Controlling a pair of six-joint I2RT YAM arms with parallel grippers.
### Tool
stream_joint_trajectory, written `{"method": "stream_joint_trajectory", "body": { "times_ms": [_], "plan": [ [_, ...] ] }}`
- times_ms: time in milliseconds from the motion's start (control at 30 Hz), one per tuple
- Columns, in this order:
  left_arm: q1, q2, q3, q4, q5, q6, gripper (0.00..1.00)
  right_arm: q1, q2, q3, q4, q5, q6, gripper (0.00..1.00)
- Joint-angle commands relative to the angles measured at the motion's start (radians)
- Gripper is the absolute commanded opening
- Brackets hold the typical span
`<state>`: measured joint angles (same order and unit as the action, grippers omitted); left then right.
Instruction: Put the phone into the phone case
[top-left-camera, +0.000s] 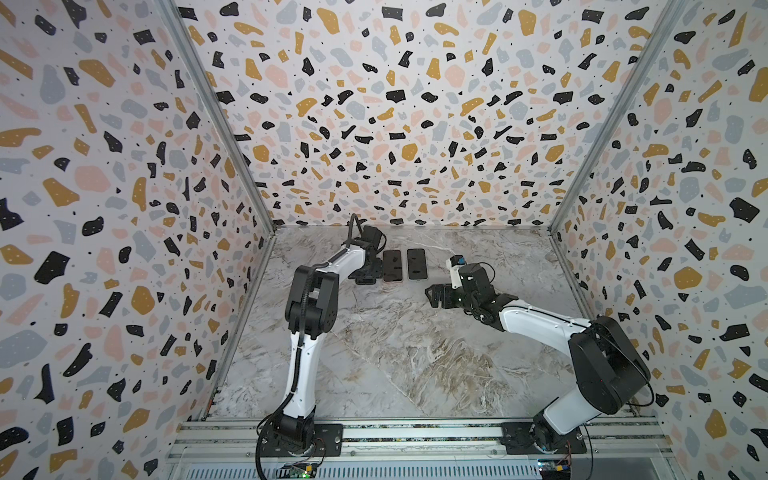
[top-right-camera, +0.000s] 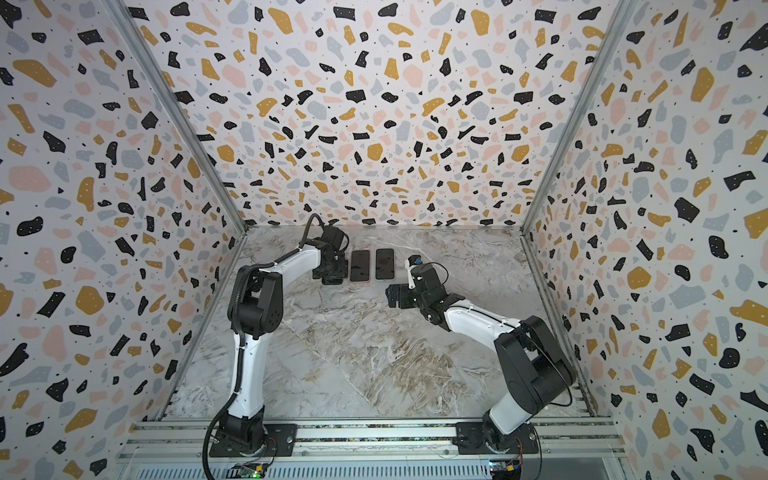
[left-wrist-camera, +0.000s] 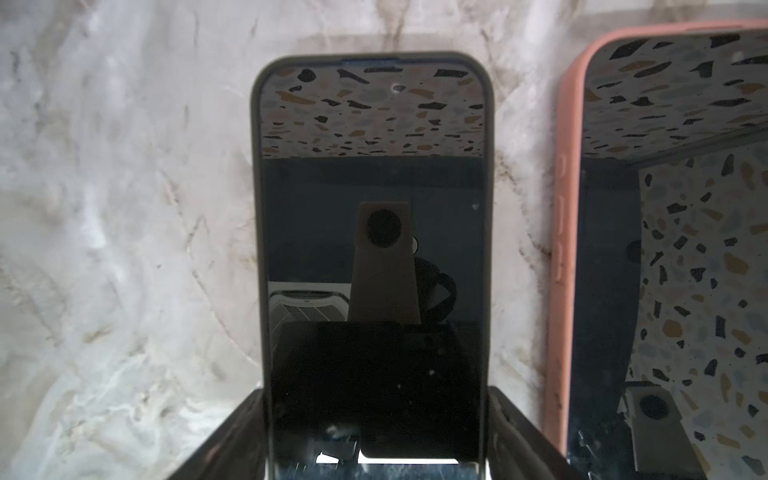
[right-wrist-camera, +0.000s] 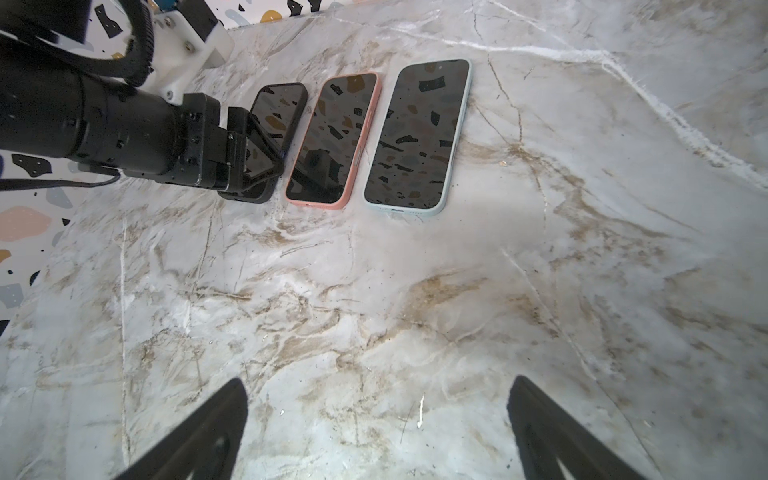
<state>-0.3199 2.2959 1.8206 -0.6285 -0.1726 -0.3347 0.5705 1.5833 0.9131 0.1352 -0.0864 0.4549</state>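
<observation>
Your phone (left-wrist-camera: 374, 249) lies flat and screen-up in its dark case (left-wrist-camera: 255, 208) on the worktop (right-wrist-camera: 415, 311). In both top views it sits a little below the middle of the frame, left of centre. You can hardly see it there, because the left tool (top-left-camera: 368, 272) and its wrist cover nearly all of it.

The left wrist view shows it best. The left tool (left-wrist-camera: 376, 395) straddles the phone's near end, with its two black fingers (left-wrist-camera: 232, 436) right against the long sides of the case. You cannot tell from any view whether they pinch the case or only stand beside it. The phone's near end runs off the edge of that picture, and the glass mirrors the speckled wall and the camera mount, so little of the screen itself can be read.

Just beside it lies a pink-cased phone (top-left-camera: 392, 266), half cut off in the left wrist view. Next to that is a pale blue-cased phone (top-left-camera: 417, 264). All three lie parallel in a row, close together but apart, as the right wrist view shows.

The right tool (top-left-camera: 434, 293) hangs right of centre in both top views, apart from the row. Its fingers are spread wide over bare worktop with nothing between them, and only their ends show in its own wrist view.
</observation>
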Motion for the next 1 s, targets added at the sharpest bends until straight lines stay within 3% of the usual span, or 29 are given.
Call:
{"method": "stream_joint_trajectory", "body": {
  "times_ms": [0, 200, 300, 433, 500, 567, 633, 767, 833, 900, 967],
  "plan": [
    [0.004, -0.029, 0.031, -0.010, -0.028, 0.005, 0.88, -0.006, -0.045, -0.014, 0.002, 0.007, -0.008, 0.99],
    [0.002, -0.194, -0.067, -0.009, -0.047, -0.005, 0.94, -0.037, -0.135, -0.065, -0.012, 0.075, -0.089, 0.99],
    [-0.019, -0.351, -0.206, 0.050, -0.086, -0.001, 0.95, -0.081, -0.199, -0.129, 0.032, 0.250, -0.209, 0.99],
    [-0.023, -0.573, -0.437, 0.180, -0.176, 0.004, 0.96, -0.090, -0.229, -0.366, 0.381, 0.477, -0.453, 1.00],
    [-0.024, -0.662, -0.533, 0.267, -0.229, 0.025, 0.97, -0.088, -0.227, -0.382, 0.398, 0.525, -0.552, 0.99],
    [-0.021, -0.744, -0.627, 0.351, -0.311, 0.057, 0.98, -0.101, -0.212, -0.446, 0.552, 0.631, -0.623, 1.00],
    [-0.021, -0.819, -0.738, 0.472, -0.314, 0.131, 0.99, -0.148, -0.203, -0.512, 0.656, 0.579, -0.656, 1.00],
    [-0.019, -0.906, -0.921, 0.667, -0.415, 0.126, 0.95, -0.224, -0.150, -0.644, 0.958, 0.544, -0.679, 1.00],
    [-0.016, -0.920, -0.978, 0.733, -0.496, 0.132, 0.91, -0.221, -0.140, -0.661, 1.016, 0.509, -0.716, 1.00],
    [-0.013, -0.951, -1.061, 0.859, -0.508, 0.210, 0.89, -0.225, -0.123, -0.634, 0.986, 0.493, -0.693, 0.99],
    [-0.006, -0.998, -1.180, 1.041, -0.507, 0.318, 0.89, -0.232, -0.098, -0.659, 1.087, 0.453, -0.686, 0.99]
  ]
}}
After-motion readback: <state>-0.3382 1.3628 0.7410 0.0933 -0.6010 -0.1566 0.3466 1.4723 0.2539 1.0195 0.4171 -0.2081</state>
